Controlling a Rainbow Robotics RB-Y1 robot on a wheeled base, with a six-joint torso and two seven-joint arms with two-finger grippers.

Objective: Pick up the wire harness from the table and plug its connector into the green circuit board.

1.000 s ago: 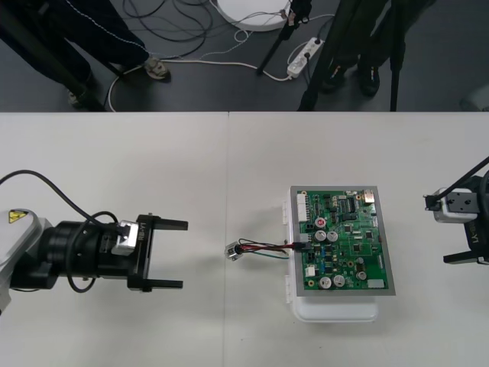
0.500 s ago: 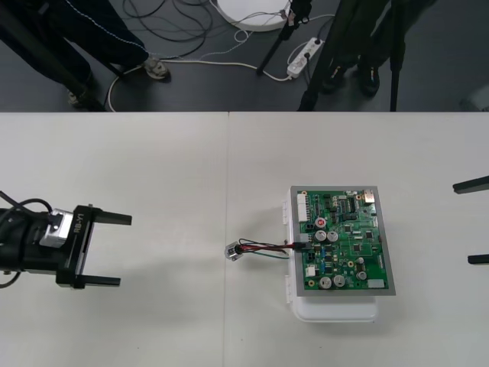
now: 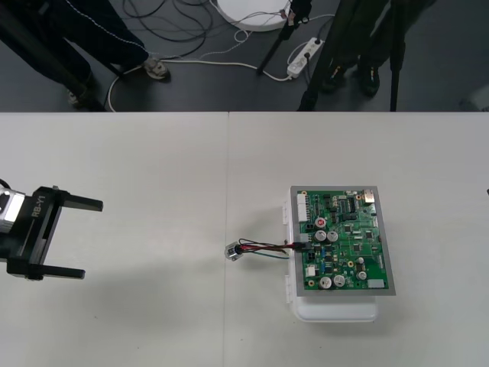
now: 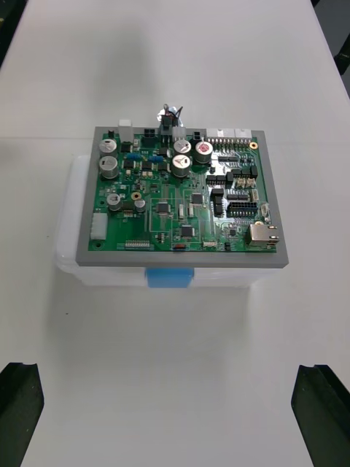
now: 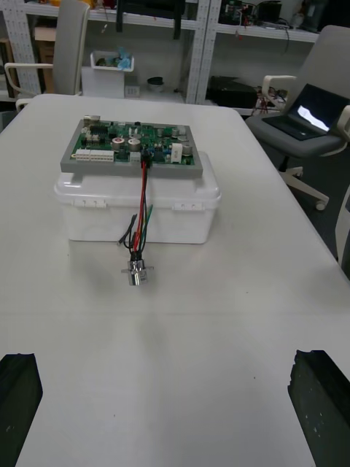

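The left claw (image 3: 92, 238) is cut off at the counter's (image 3: 153, 168) left edge, black fingers (image 3: 76, 202) spread wide, empty. The right claw (image 4: 171, 416), faced toward the board (image 3: 348, 245), is likewise wide open. The harness (image 3: 263, 248) is plugged into the board's left edge; its round metal socket (image 3: 233, 251) is laid on the counter.

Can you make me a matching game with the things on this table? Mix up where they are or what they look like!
Things:
1. circuit board
2. metal socket
3. left gripper
4. white base

Clues:
A. lying on the table, wires attached
B. jaws open, at the table's left side
C. green, with lots of small parts
D. underneath the board

Pairs: 1-C, 2-A, 3-B, 4-D
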